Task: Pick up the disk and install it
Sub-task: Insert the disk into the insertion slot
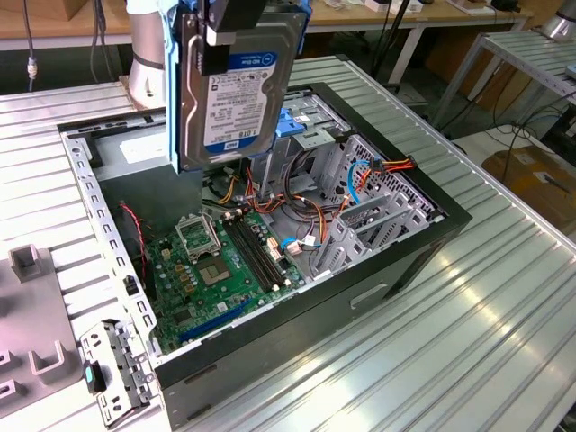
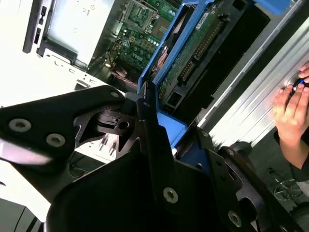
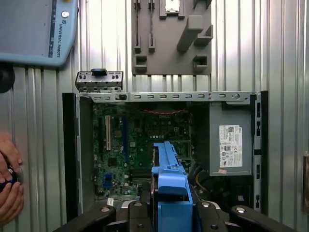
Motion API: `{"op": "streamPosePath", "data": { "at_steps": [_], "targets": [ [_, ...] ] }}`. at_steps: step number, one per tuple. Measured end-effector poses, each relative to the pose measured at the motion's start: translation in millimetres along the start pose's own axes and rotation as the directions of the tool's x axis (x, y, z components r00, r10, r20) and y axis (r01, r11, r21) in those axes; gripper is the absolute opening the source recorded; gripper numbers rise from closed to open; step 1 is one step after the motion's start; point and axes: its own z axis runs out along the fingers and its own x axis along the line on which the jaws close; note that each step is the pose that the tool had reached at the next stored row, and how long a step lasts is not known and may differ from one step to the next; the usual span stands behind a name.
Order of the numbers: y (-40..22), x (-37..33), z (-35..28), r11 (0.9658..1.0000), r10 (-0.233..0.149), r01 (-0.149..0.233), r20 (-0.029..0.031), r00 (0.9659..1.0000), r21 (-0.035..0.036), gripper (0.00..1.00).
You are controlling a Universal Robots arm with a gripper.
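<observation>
The disk (image 1: 236,90) is a dark hard drive with a white and blue label, framed by bright blue rails. It hangs upright in the air over the open computer case (image 1: 432,236), above the motherboard (image 1: 216,270). My gripper (image 1: 232,31) is shut on its upper end, black fingers (image 1: 216,49) clamping both faces. In the second wrist view the disk (image 2: 193,63) shows its circuit-board side between the blue rails, beyond my gripper (image 2: 159,145). In the first wrist view the blue carrier (image 3: 169,179) sits edge-on in my gripper (image 3: 169,215), over the case interior (image 3: 145,140).
A wide blue latch piece (image 1: 290,123) and drive cage stand at the case's far end, with bundled cables (image 1: 297,211) beside them. The power supply (image 3: 231,145) fills one end. A grey fixture plate (image 3: 169,38), a small bracket (image 3: 99,79), a teach pendant (image 3: 34,29) and a person's hand (image 3: 9,186) lie outside the case.
</observation>
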Motion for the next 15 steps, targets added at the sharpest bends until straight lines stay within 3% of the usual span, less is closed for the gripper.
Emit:
{"op": "streamPosePath", "data": {
  "at_steps": [3,10,14,15],
  "targets": [
    [-8.4,2.3,0.3,1.0000,0.000,0.000,-0.0007,1.0000,-0.0007,0.36],
    [-39.2,3.1,1.2,1.0000,0.000,0.000,-0.0010,1.0000,-0.0016,0.36],
    [-61.6,2.8,1.8,1.0000,0.000,0.000,-0.0010,1.0000,-0.0019,0.36],
    [-70.6,2.7,2.0,1.0000,0.000,0.000,-0.0010,1.0000,-0.0019,0.36]
  ]
}}
